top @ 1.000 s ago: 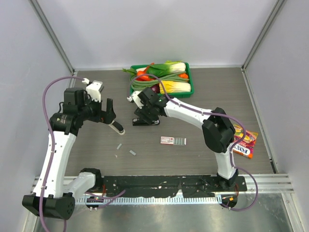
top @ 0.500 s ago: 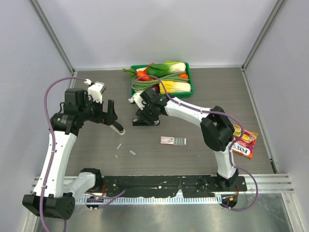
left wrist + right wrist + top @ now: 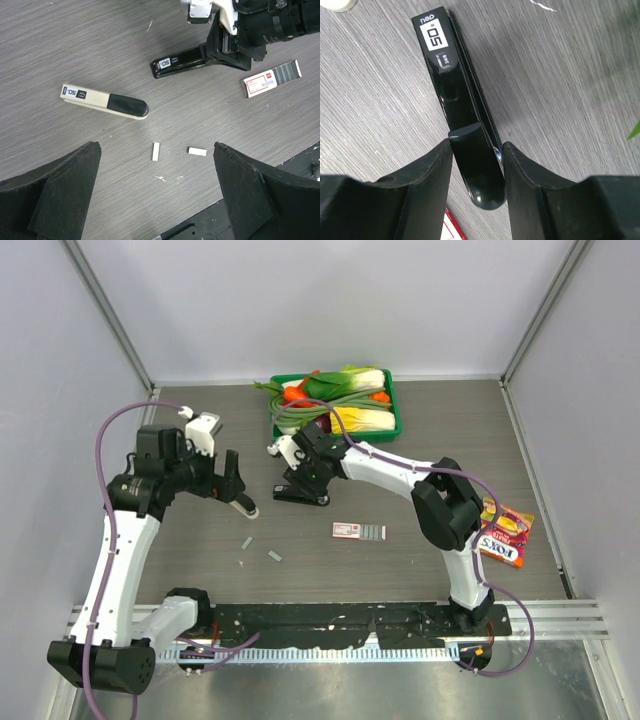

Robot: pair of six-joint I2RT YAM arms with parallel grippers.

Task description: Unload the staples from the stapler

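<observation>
In front of the left gripper (image 3: 156, 146), which is hanging wide and holding nothing, two staples (image 3: 156, 151) are lying loose on the tabletop (image 3: 60, 40), just beside each other. Beyond them a beige stapler (image 3: 105, 101) is lying flat. Farther out, the black stapler (image 3: 455, 95) is sitting with its rear end between the fingers of the right gripper (image 3: 477, 146). Those fingers are hugging both its sides closely, though whether they are pressing cannot be told. Off that gripper's side a red-and-white staple box (image 3: 358, 531) is showing a grey row at its open end. Behind the right gripper a green tray (image 3: 393, 402) is carrying green and pale-yellow vegetables with orange pieces. Compared with a second ago, the right gripper is standing narrower and the black stapler is lying slightly turned, while the staples are staying put. Two staplers, two staples, one box, one tray.
</observation>
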